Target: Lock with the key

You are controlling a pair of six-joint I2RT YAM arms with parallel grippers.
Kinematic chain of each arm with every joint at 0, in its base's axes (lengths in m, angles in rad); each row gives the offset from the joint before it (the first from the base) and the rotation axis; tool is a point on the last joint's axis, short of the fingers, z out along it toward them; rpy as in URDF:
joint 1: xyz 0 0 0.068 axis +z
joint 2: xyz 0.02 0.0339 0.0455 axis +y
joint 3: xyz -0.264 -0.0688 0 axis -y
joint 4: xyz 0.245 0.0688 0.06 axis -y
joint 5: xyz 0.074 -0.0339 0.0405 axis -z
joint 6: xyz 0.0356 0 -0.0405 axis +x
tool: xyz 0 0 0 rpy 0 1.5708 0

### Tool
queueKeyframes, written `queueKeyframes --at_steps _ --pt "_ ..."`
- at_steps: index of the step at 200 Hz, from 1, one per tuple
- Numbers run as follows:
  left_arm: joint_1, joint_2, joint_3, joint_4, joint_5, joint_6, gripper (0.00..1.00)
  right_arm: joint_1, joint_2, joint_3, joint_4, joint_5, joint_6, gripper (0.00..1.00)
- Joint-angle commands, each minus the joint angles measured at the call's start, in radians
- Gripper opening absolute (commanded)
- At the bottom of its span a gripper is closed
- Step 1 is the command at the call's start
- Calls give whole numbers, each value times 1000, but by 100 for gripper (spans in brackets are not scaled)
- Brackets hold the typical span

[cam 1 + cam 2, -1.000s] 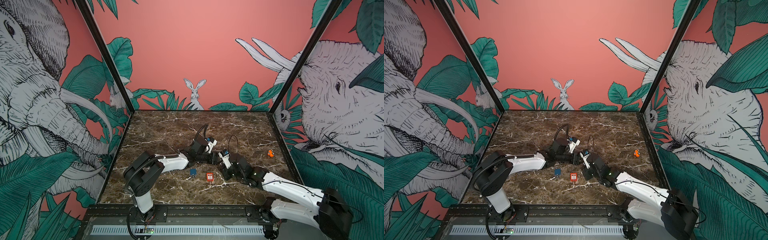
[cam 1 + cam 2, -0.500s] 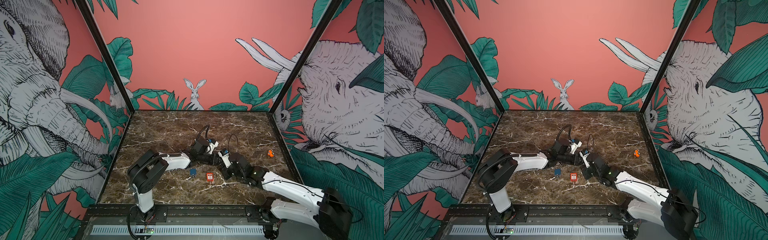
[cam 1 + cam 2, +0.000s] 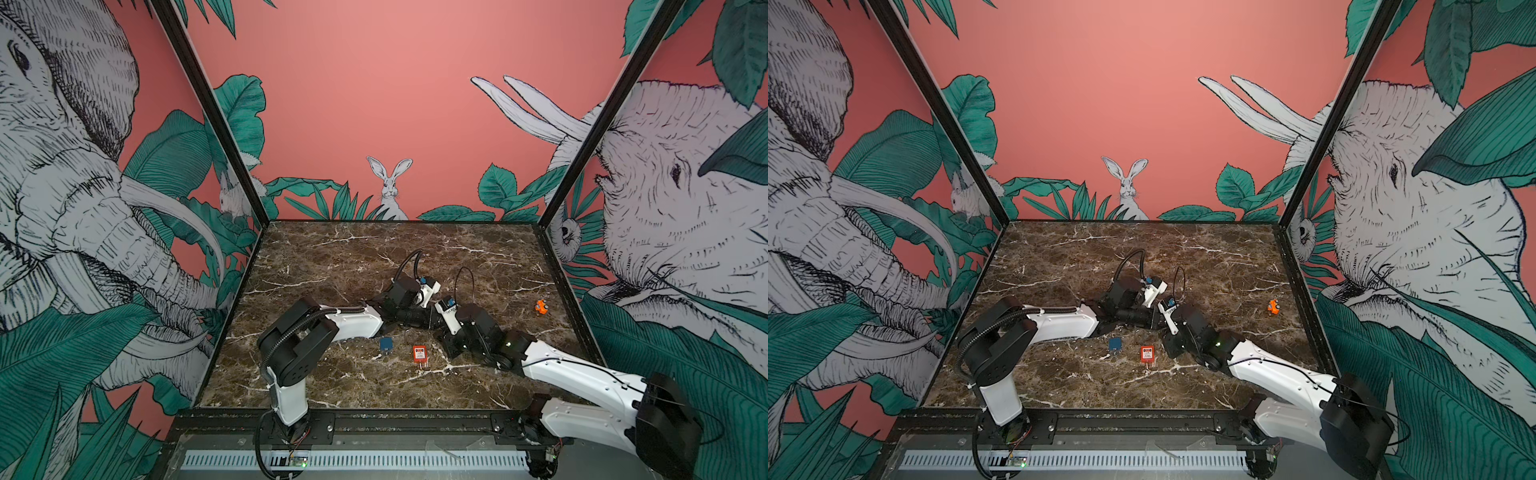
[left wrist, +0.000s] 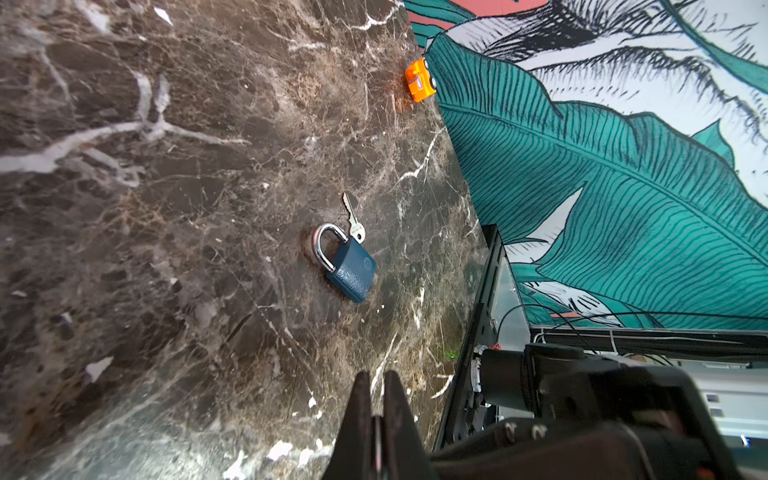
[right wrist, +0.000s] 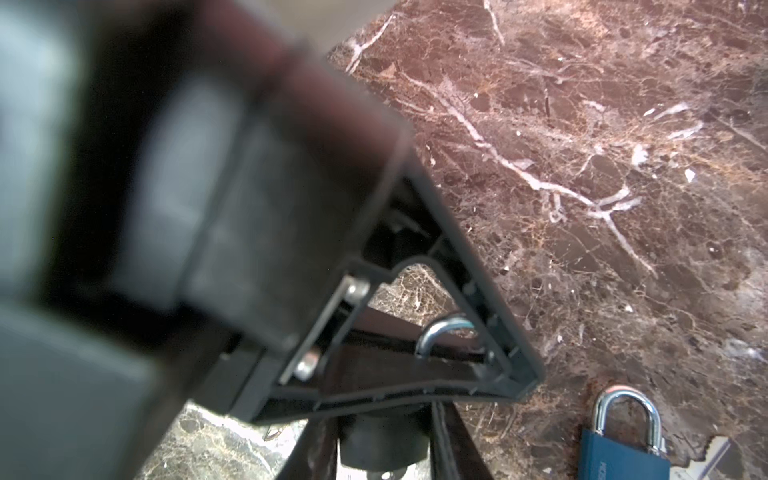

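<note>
No text can be read. The red padlock point(image 3: 419, 354), toward the front edge of the surface point(image 3: 357, 257), carries a white label too small to make out. The blue padlock point(image 4: 351, 270) shows only a round stamp and part of some lettering, and the sticker on the toy car point(image 4: 420, 80) by the right edge is illegible.

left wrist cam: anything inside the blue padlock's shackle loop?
Only bare marble table shows through the shackle of the blue padlock. The key lies outside it, beside the shackle. The keyhole cannot be made out.

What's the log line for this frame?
left gripper: shut, nothing seen held | blue padlock with silver shackle: flat on brown marble table | small silver key: loose beside shackle, not in lock
</note>
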Motion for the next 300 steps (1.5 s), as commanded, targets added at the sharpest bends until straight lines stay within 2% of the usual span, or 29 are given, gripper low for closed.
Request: queueKeyframes --at_steps 1,16,41,55,70,83,117,137,164,198,246,300 --pt "-3 -18 -12 24 -12 -9 0 -5 -28 26 45 3 19 29" --pt "-3 -29 -22 51 -24 -28 0 -35 -67 28 37 -52 25 36" --pt "2 -75 -69 149 -96 -96 0 -138 -150 16 41 -216 49 46" --pt "20 -97 -92 244 -117 -243 0 -208 -191 24 28 -323 52 47" --pt "28 -111 -96 430 -123 -416 0 -267 -245 40 10 -399 38 46" --pt "28 -126 -82 515 -145 -526 0 -283 -302 49 3 -380 -10 44" --pt "28 -131 -29 593 -209 -729 0 -288 -452 44 30 -183 -177 42" --pt "23 -115 -9 630 -234 -808 0 -288 -514 48 47 -184 -248 39" --pt "8 -112 33 609 -230 -826 0 -288 -546 17 156 -212 -258 34" --pt "3 -136 64 536 -201 -793 0 -288 -504 36 172 -239 -292 34" --pt "-6 -141 53 544 -189 -774 0 -288 -441 52 181 -128 -349 34" --pt "-11 -136 70 560 -174 -766 0 -288 -379 46 212 -125 -362 33"
